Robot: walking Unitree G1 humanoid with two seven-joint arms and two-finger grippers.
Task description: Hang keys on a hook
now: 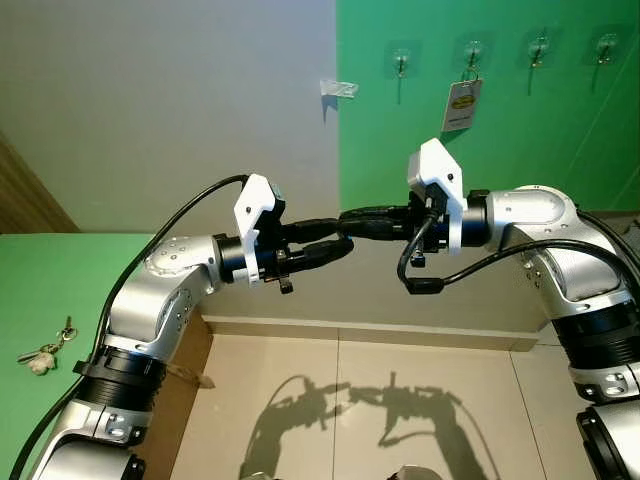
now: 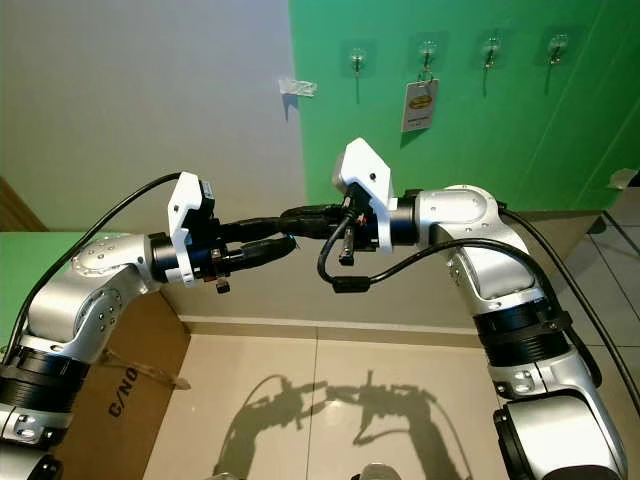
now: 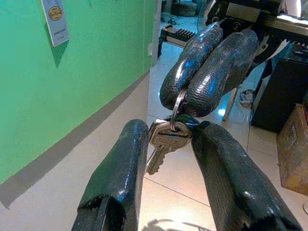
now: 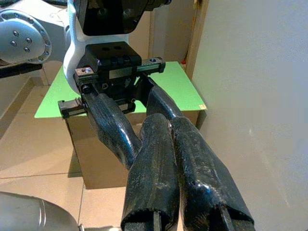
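The two grippers are met in the air in front of the robot, above a tiled floor (image 1: pixel 420 370) and before a wall that is grey on the left and green (image 1: pixel 520 120) on the right. The right gripper (image 3: pixel 185 98) is closed: its two fingers are pressed together on the metal ring (image 3: pixel 177 108) of a key (image 3: pixel 166 139), which hangs down from them. The left gripper (image 3: pixel 168 139) is spread open, with one finger on each side of the hanging key; whether the key is touched by them cannot be told. In the head views the fingertips of both grippers are seen overlapping at the middle.

On the green wall a row of four small hooks (image 1: pixel 401 60) is mounted high up, well apart from the grippers. From the second hook (image 1: pixel 472 52) a white tag with a yellow mark (image 1: pixel 462 105) is hung. A clear plastic piece (image 1: pixel 338 88) is fixed on the grey wall near the edge of the green.

On the green top of a cardboard box (image 2: pixel 130 370) at the robot's left, another bunch of keys (image 1: pixel 45 352) is laid
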